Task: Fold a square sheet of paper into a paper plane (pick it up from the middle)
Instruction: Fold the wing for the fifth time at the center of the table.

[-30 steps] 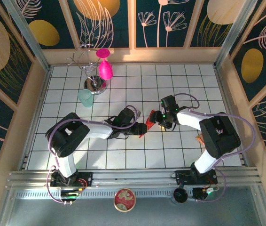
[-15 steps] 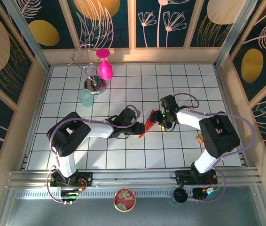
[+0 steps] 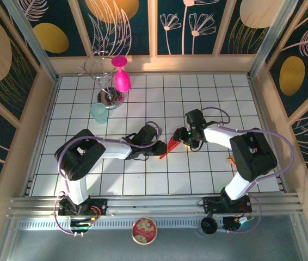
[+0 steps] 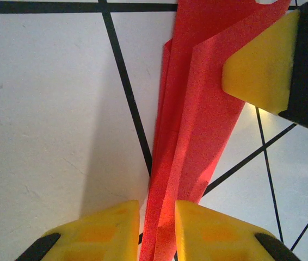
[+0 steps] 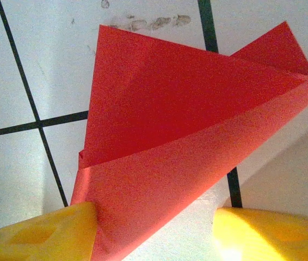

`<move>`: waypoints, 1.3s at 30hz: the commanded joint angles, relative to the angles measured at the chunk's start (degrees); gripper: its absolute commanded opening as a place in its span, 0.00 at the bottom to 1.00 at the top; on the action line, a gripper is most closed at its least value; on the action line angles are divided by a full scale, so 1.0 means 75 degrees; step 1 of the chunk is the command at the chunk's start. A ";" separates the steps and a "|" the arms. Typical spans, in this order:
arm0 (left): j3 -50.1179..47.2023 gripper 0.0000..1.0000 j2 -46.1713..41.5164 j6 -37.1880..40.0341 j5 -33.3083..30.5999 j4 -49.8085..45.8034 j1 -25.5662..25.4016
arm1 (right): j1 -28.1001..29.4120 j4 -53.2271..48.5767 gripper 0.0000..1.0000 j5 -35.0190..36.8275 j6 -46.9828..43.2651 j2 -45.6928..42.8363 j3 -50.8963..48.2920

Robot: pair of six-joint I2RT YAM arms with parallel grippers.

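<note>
Top external view: two arms meet at the middle of the white gridded surface [image 3: 197,98], with a red plane [image 3: 170,147] between them as a narrow sliver, its tip toward the near left and its wider end toward the far right. The left tool [image 3: 161,148] is at the tip end and the right tool [image 3: 182,139] at the wider end. Left wrist view: the left tool's jaws are narrow, and its yellow pads [image 4: 105,231] close on either side of the folded layers, not yet gripping them. The layers run up the frame from between the pads, beside a black grid line. At the upper right of that view, one yellow pad [image 4: 257,65] of the right tool lies against the outer flap. Right wrist view: the right tool's jaws stand wide. The paper spreads out as a creased two-layer triangle. Its lower corner touches the finger [image 5: 39,234] at the lower left of the frame, while the other finger [image 5: 268,234] is apart from the paper, with bare surface showing between. Well apart from the arms, at the far left, a magenta goblet [image 3: 122,79] hangs upside down at a wire rack [image 3: 100,69]. A pale green cup [image 3: 99,113] stands just beside the rack's base, and a round tin [image 3: 144,230] sits by the near rail.
</note>
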 commanded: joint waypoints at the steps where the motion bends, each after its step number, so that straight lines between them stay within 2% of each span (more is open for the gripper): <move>1: -0.0032 0.24 0.0779 -0.0094 -0.0263 -0.0540 -0.0124 | 0.0268 0.1346 0.63 0.0328 -0.0117 0.1366 -0.0313; 6: 0.0033 0.23 0.0916 -0.0142 -0.0436 -0.0845 -0.0127 | 0.0257 0.1357 0.64 0.0264 -0.0025 0.1119 -0.0332; 18: 0.0189 0.22 0.1064 -0.0165 -0.0529 -0.1075 -0.0141 | 0.0235 0.0774 0.66 0.0089 0.0133 -0.1683 -0.0572; 23: 0.0182 0.22 0.1058 -0.0189 -0.0542 -0.1071 -0.0136 | 0.0326 0.1356 0.58 -0.0642 0.0281 -0.2299 -0.1016; 30: 0.0209 0.20 0.1056 -0.0211 -0.0548 -0.1088 -0.0134 | 0.0433 0.2045 0.34 -0.1145 0.0258 -0.1583 -0.0794; 39: 0.0210 0.20 0.1064 -0.0235 -0.0536 -0.1095 -0.0137 | 0.0404 0.2278 0.28 -0.1145 0.0153 -0.0747 -0.0694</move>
